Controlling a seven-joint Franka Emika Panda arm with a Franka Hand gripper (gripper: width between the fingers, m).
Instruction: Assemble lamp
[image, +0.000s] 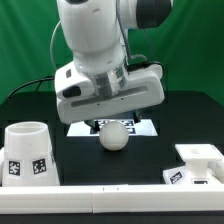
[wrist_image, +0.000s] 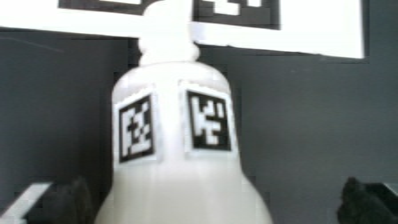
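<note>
nothing joined yet, bulb first in line

on the dark worktop (image: 40, 105) we see the shade (image: 28, 150) upright at the exterior view's left and the base (image: 195, 165) at its right. the bulb (image: 113, 135) lies between them by the marker board (wrist_image: 302, 25). our pincer (wrist_image: 210, 203) hangs spread either side of the bulb; all joining remains.

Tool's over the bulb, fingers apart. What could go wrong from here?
1. The bulb lies on its side between the fingers of the open tool, with a gap on each side. It is round, so it may roll or slip out if one finger touches first.
2. Its narrow end reaches the marker board. A low or skewed approach might catch the board's edge.
</note>
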